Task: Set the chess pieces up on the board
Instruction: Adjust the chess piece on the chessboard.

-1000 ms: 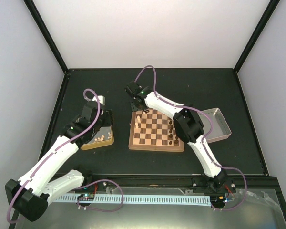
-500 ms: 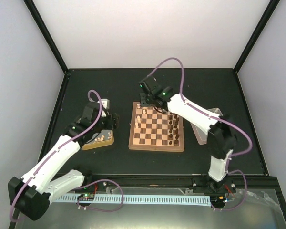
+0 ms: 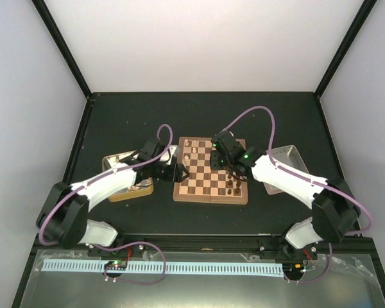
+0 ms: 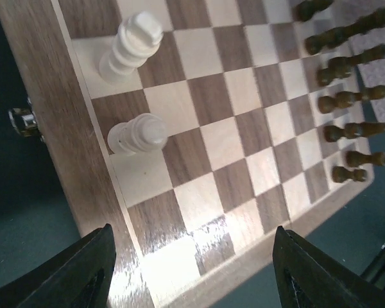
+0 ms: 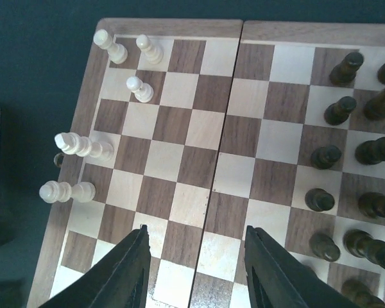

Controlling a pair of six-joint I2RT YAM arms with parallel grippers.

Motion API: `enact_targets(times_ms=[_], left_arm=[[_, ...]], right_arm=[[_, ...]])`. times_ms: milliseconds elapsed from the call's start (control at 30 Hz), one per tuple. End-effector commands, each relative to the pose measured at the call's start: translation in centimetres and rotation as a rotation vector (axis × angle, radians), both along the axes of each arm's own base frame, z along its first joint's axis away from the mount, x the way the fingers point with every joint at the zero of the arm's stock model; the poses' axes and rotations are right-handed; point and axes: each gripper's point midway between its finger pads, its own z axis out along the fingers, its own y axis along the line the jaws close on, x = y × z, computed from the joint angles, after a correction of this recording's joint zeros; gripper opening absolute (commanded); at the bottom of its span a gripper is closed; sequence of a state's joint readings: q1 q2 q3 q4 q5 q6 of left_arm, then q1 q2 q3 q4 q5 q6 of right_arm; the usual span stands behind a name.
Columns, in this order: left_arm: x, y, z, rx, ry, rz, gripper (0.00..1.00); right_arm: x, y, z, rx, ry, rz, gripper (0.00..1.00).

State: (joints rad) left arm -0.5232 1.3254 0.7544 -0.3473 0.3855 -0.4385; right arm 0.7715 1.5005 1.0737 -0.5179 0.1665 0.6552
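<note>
Left hand [image 4: 196, 269] hangs released and empty over the board [image 4: 64, 147]; right hand [image 5: 199, 269] looks released too. Any next piece should land upright, centred, beside the cream pieces [image 4: 138, 135] ahead.

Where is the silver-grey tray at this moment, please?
In the top view, the silver-grey tray lies on the right side, just beyond the right edge of the board. Its near part is hidden under the right arm.
</note>
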Motion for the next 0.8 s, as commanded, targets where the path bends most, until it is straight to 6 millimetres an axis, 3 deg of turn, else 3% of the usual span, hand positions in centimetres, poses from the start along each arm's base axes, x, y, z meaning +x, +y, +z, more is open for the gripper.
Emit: enact_targets(times_ms=[0,300,667,767], left_arm=[[2.1,-1.7,-0.7,-0.013,0.006,0.017,0.68],[4.5,-2.3,-3.3,0.045,0.008,0.057,0.62],[5.5,-2.0,-4.0,0.101,0.009,0.077,0.43],[5.6,-2.1,-4.0,0.099,0.014,0.074,0.33]], right_arm=[[0.6,-0.4,2.9,0.077,-0.102,-0.027,0.41],[-0.1,-2.6,3.5,0.059,-0.149,-0.047,0.41],[0.0,-3.0,3.4,0.056,-0.153,-0.054,0.41],[0.0,-2.9,3.6,0.057,-0.155,-0.052,0.41]])
